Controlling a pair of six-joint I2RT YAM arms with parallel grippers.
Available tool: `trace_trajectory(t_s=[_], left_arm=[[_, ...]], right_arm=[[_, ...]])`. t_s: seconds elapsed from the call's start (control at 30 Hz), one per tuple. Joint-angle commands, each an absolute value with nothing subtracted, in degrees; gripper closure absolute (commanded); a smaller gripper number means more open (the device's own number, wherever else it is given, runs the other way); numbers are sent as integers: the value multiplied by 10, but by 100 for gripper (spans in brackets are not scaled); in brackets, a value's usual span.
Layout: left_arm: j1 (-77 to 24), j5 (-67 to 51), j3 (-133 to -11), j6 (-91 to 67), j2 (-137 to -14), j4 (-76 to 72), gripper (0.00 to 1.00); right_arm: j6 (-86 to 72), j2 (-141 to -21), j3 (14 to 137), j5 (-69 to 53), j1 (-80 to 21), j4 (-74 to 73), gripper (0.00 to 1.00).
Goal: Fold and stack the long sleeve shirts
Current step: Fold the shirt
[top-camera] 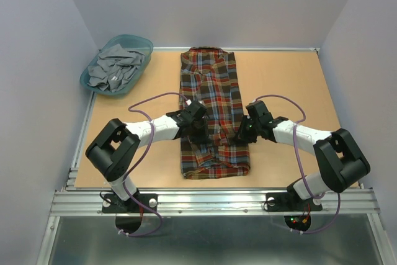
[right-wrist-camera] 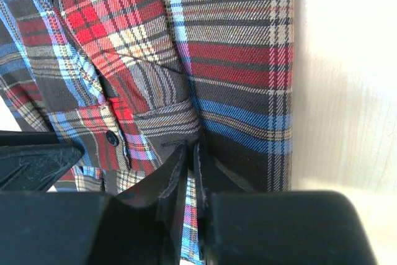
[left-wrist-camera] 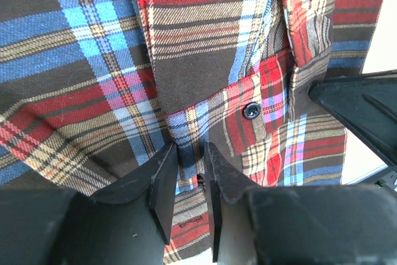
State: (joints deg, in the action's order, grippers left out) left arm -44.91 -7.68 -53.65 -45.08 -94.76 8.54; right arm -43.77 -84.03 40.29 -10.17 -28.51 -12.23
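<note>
One long sleeve shirt (top-camera: 214, 85), in red, brown, navy and yellow plaid, lies lengthwise down the middle of the table, folded into a narrow strip with its collar at the far end. My left gripper (top-camera: 200, 130) sits on the shirt's left side near the hem, and my right gripper (top-camera: 244, 133) on its right edge. In the left wrist view the left gripper (left-wrist-camera: 189, 153) pinches a raised fold of the shirt (left-wrist-camera: 186, 41) beside a buttoned cuff (left-wrist-camera: 251, 111). The right gripper (right-wrist-camera: 192, 150) is nearly closed on a thin layer of the shirt (right-wrist-camera: 236, 60).
A teal plastic basket (top-camera: 138, 40) holding crumpled grey clothes (top-camera: 115, 69) stands at the table's far left corner. Bare wooden table (top-camera: 291, 91) shows on both sides of the shirt. Grey walls enclose the table at the left, back and right.
</note>
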Motion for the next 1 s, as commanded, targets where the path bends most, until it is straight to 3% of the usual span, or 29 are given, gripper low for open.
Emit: trace_trajectory(t_s=[0.0, 0.1, 0.27, 0.67, 0.97], left_arm=[[-455, -90, -556, -456, -946, 90, 68], [-457, -91, -556, -456, -950, 90, 79], [-458, -93, -561, -454, -940, 93, 100], [-462, -111, -560, -451, -883, 156, 100], [-473, -121, -522, -460, -885, 154, 98]], right_arm=[[-434, -840, 407, -105, -283, -96, 89], [-433, -837, 409, -110, -283, -96, 99], [-429, -818, 410, -122, -283, -98, 99], [-449, -713, 394, -151, -283, -185, 99], [-441, -715, 364, -155, -283, -200, 99]])
